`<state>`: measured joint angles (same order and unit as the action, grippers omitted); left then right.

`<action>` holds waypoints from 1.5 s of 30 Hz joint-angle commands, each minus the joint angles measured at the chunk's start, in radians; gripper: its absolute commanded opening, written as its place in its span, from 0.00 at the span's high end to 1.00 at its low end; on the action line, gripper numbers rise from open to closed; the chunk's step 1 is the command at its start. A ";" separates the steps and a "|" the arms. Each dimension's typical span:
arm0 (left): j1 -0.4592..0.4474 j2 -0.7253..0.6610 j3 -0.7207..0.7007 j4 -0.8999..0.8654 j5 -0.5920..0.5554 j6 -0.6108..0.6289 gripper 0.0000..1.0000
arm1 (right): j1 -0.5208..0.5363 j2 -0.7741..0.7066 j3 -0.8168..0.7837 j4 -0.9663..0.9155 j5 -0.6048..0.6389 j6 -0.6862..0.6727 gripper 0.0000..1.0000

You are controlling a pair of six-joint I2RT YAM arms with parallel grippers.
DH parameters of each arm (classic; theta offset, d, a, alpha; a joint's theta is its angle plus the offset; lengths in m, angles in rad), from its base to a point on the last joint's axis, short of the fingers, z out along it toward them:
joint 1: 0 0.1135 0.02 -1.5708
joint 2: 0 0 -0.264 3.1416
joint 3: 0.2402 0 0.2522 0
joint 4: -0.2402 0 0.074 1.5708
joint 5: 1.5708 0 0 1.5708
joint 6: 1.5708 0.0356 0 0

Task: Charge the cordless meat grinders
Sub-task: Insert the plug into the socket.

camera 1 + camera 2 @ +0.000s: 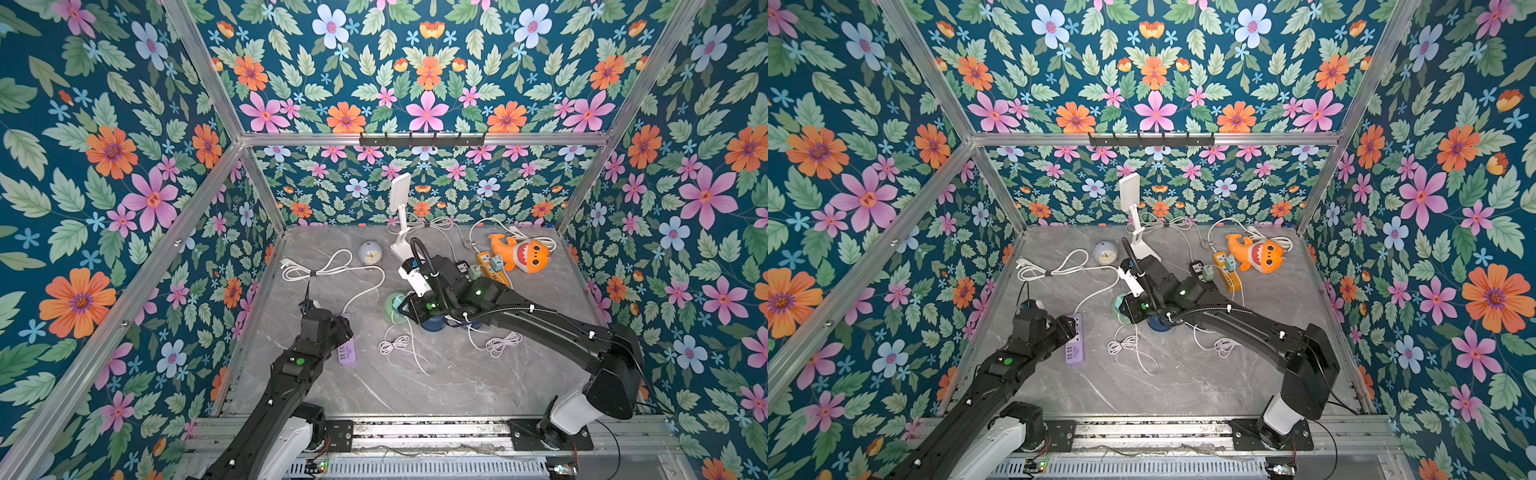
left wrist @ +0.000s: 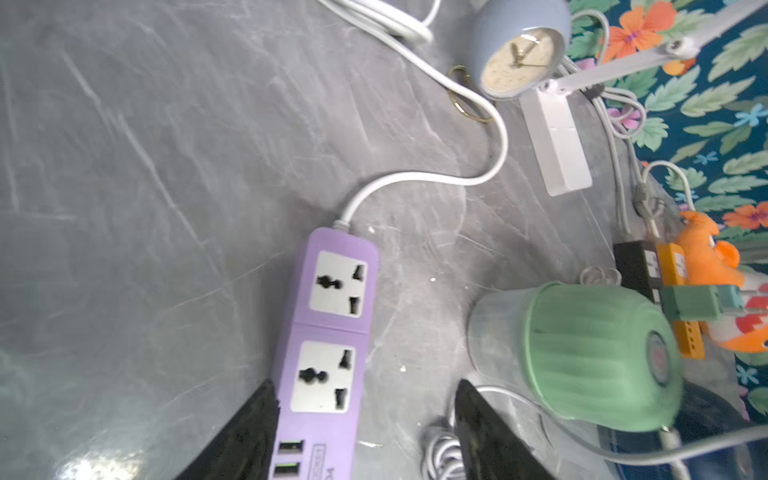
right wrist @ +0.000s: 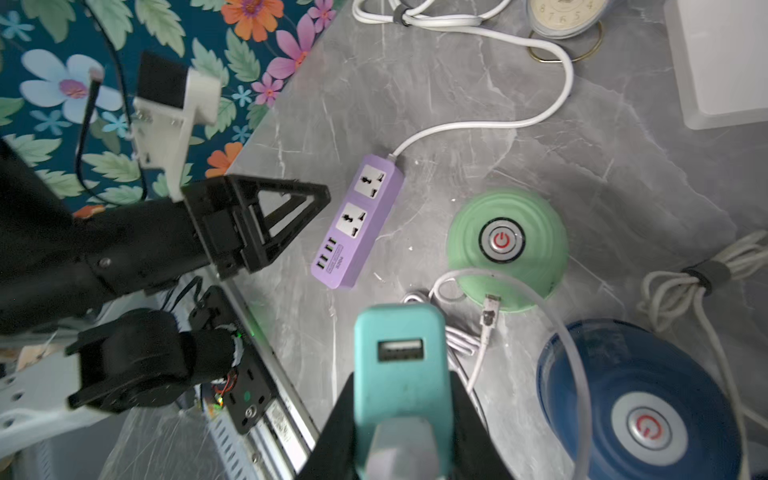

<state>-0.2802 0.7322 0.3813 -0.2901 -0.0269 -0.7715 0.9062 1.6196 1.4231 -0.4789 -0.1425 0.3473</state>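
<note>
Green grinder (image 3: 507, 245): mid-bench, cable (image 3: 489, 311) end at its base.
Blue grinder (image 3: 640, 399): just beside it.
Strip (image 3: 357, 220): sockets empty.
Right jaws: pinching adapter (image 3: 401, 332).
Left jaws: spread above strip.
Progress: partway, other adapters already plugged in.

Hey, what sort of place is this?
Probably a robot test booth staged like a home: aluminium frame lined with floral wallpaper, a left arm and right arm mounted at a marble-look tabletop, household clutter like a purple power strip.

Flowery blue walls (image 1: 428, 83) stand around a grey stone-look worktop (image 1: 457, 386). A shiny metal bar (image 1: 291, 139) crosses at 12 o'clock.
</note>
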 commanded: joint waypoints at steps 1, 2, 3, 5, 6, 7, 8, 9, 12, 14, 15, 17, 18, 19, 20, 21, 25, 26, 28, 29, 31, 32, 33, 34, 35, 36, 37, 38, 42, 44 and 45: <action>0.001 -0.022 -0.067 0.105 0.000 -0.098 0.32 | 0.014 0.029 0.027 0.049 0.091 0.062 1.00; 0.000 -0.015 -0.088 0.126 0.025 -0.112 0.32 | 0.014 0.071 0.036 0.047 0.083 0.076 1.00; 0.000 -0.007 -0.114 0.158 0.054 -0.129 0.32 | 0.016 0.090 0.045 0.046 0.074 0.089 1.00; 0.000 -0.003 -0.162 0.227 0.105 -0.167 0.32 | 0.020 0.123 0.063 0.046 0.068 0.109 1.00; 0.000 -0.006 -0.194 0.286 0.144 -0.194 0.32 | 0.025 0.141 0.075 0.046 0.073 0.117 1.00; -0.001 -0.011 -0.222 0.347 0.179 -0.224 0.32 | 0.030 0.154 0.085 0.047 0.079 0.120 1.00; -0.001 -0.016 -0.252 0.422 0.216 -0.264 0.32 | 0.036 0.171 0.097 0.050 0.087 0.122 1.00; -0.002 -0.024 -0.280 0.502 0.251 -0.300 0.33 | 0.041 0.185 0.109 0.054 0.097 0.122 1.00; -0.007 -0.049 -0.322 0.654 0.311 -0.376 0.32 | 0.055 0.239 0.154 0.061 0.123 0.130 1.00; -0.007 -0.051 -0.336 0.748 0.358 -0.413 0.31 | 0.058 0.275 0.186 0.068 0.123 0.141 1.00; -0.007 -0.047 -0.337 0.789 0.387 -0.425 0.31 | 0.060 0.296 0.205 0.071 0.121 0.148 1.00; -0.006 -0.046 -0.325 0.795 0.416 -0.425 0.32 | 0.065 0.339 0.243 0.069 0.122 0.157 1.00; -0.006 -0.060 -0.309 0.742 0.410 -0.417 0.32 | 0.070 0.362 0.266 0.067 0.129 0.160 1.00; -0.006 -0.081 -0.292 0.659 0.381 -0.406 0.32 | 0.076 0.379 0.281 0.064 0.139 0.162 1.00; -0.005 -0.114 -0.264 0.542 0.324 -0.386 0.33 | 0.083 0.401 0.308 0.058 0.158 0.161 1.00; -0.005 -0.149 -0.236 0.418 0.265 -0.355 0.33 | 0.090 0.418 0.328 0.053 0.177 0.161 1.00; 0.011 -0.229 -0.150 0.197 0.127 -0.248 0.31 | 0.098 0.478 0.386 0.044 0.205 0.161 1.00; 0.020 -0.227 -0.126 0.163 0.113 -0.221 0.30 | 0.099 0.491 0.398 0.043 0.208 0.158 1.00; 0.040 -0.208 -0.085 0.122 0.099 -0.178 0.27 | 0.103 0.515 0.414 0.041 0.227 0.145 1.00; 0.052 -0.198 -0.071 0.112 0.099 -0.161 0.26 | 0.103 0.526 0.421 0.039 0.237 0.137 1.00; 0.076 -0.181 -0.053 0.109 0.107 -0.138 0.24 | 0.105 0.546 0.435 0.038 0.246 0.126 1.00; 0.091 -0.171 -0.047 0.113 0.117 -0.129 0.24 | 0.105 0.557 0.442 0.037 0.248 0.122 1.00; 0.107 -0.163 -0.041 0.116 0.124 -0.121 0.23 | 0.105 0.566 0.452 0.034 0.250 0.119 1.00; 0.122 -0.154 -0.036 0.119 0.133 -0.113 0.23 | 0.104 0.577 0.457 0.033 0.250 0.116 1.00; 0.142 -0.146 -0.031 0.122 0.143 -0.106 0.23 | 0.104 0.586 0.463 0.032 0.250 0.115 1.00; 0.162 -0.137 -0.027 0.128 0.158 -0.098 0.22 | 0.104 0.593 0.467 0.032 0.247 0.114 1.00; 0.181 -0.127 -0.025 0.133 0.171 -0.090 0.21 | 0.105 0.600 0.470 0.034 0.242 0.115 1.00; 0.203 -0.114 -0.024 0.142 0.188 -0.083 0.20 | 0.104 0.608 0.475 0.032 0.238 0.113 1.00; 0.304 -0.042 -0.026 0.189 0.278 -0.059 0.16 | 0.108 0.631 0.484 0.032 0.237 0.114 1.00; 0.353 -0.011 -0.031 0.212 0.317 -0.051 0.14 | 0.109 0.639 0.485 0.037 0.231 0.113 1.00; 0.378 0.005 -0.032 0.225 0.335 -0.045 0.12 | 0.108 0.642 0.487 0.040 0.230 0.113 1.00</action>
<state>0.0555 0.7132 0.3504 -0.1234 0.2279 -0.8570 1.0134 2.2566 1.9015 -0.4519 0.0841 0.4629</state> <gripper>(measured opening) 0.869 0.272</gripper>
